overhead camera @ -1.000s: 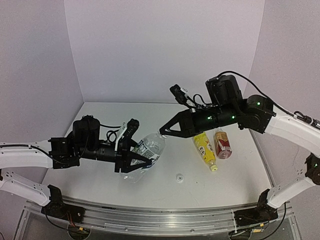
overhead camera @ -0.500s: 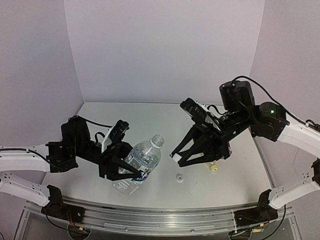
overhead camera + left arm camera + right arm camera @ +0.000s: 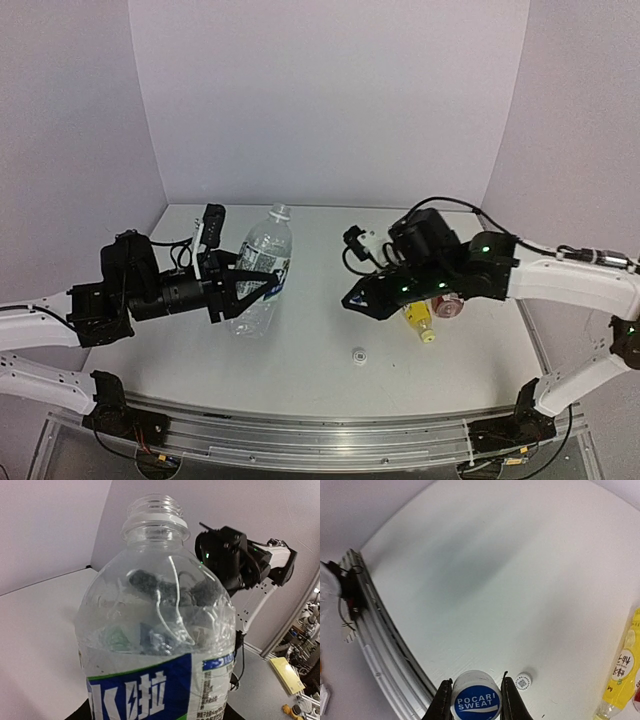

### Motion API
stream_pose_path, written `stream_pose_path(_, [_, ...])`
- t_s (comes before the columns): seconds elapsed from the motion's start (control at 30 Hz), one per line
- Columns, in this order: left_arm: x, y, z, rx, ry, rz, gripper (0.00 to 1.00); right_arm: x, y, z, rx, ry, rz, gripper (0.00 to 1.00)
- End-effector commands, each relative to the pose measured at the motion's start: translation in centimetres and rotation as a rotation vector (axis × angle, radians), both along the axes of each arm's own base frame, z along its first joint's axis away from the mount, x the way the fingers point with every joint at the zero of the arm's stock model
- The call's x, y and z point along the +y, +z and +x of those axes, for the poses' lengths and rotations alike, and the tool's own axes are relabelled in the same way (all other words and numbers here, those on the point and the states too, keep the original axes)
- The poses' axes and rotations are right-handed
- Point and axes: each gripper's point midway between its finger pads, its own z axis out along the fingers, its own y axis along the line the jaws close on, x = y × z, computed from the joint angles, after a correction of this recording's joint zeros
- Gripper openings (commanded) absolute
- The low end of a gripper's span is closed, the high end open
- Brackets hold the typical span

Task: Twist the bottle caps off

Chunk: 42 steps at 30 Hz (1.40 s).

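Observation:
My left gripper (image 3: 248, 288) is shut on the clear bottle (image 3: 258, 268) with the blue-white label and holds it nearly upright above the table. Its neck (image 3: 155, 511) is open, with no cap on it. My right gripper (image 3: 354, 303) is shut on a white cap (image 3: 476, 702) with a blue top, held well above the table between the fingers (image 3: 443, 700). The slim yellow bottle (image 3: 419, 317) and the short amber bottle (image 3: 447, 303) lie just right of the right gripper, partly hidden by the arm. The yellow bottle also shows in the right wrist view (image 3: 621, 672).
A small loose white cap (image 3: 358, 354) lies on the table in front of the right gripper; it also shows in the right wrist view (image 3: 522, 681). The table's metal front rail (image 3: 320, 430) runs along the near edge.
The left gripper has swung the clear bottle from tilted to nearly upright and moved it left and back. The right gripper has drawn away from the bottle neck, holding the cap well above the table.

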Motion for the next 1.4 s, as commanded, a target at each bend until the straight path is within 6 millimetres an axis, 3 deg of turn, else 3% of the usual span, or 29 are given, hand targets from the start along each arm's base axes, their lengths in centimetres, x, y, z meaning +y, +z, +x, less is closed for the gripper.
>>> stream_pose_path(0.0, [1.8,-0.7,3.6,0.019,0.235,0.025,0.0,0.6,-8.1,2.6,0.059,-0.116,-0.194,0.0])
stream_pose_path(0.07, [1.7,-1.4,4.0,0.035,0.248,0.039,0.0,2.0,-11.3,3.6,0.048,-0.085,-0.251,0.0])
stream_pose_path(0.2, [1.0,-2.2,3.7,0.049,0.218,0.043,0.0,4.2,-15.0,4.8,0.039,-0.045,-0.297,0.0])
stream_pose_path(0.3, [0.6,-2.2,3.2,0.047,0.18,0.028,0.0,5.0,-16.3,5.2,0.008,-0.046,-0.306,0.02])
stream_pose_path(0.6, [1.1,-2.0,2.9,0.036,0.179,0.003,0.0,4.2,-20.2,4.1,-0.013,0.011,-0.395,0.16])
stream_pose_path(0.8, [1.3,-1.9,2.7,0.02,0.172,-0.003,0.0,4.3,-20.3,4.1,-0.024,0.006,-0.401,0.3])
stream_pose_path(0.9, [1.2,-1.7,2.1,0.0,0.137,-0.008,0.0,4.3,-18.7,4.0,-0.04,0.001,-0.372,0.5])
stream_pose_path(1.0, [1.2,-1.3,1.5,-0.022,0.109,-0.022,0.0,4.2,-16.2,3.4,-0.05,0.012,-0.315,0.84])
stream_pose_path(1.2, [0.8,-0.7,-0.3,-0.071,0.008,-0.047,0.0,3.8,-8.6,0.2,-0.072,0.121,-0.097,0.86])
stream_pose_path(1.37, [0.1,0.0,-3.1,-0.128,-0.16,-0.079,0.0,3.9,0.9,-6.7,-0.101,0.439,0.264,0.87])
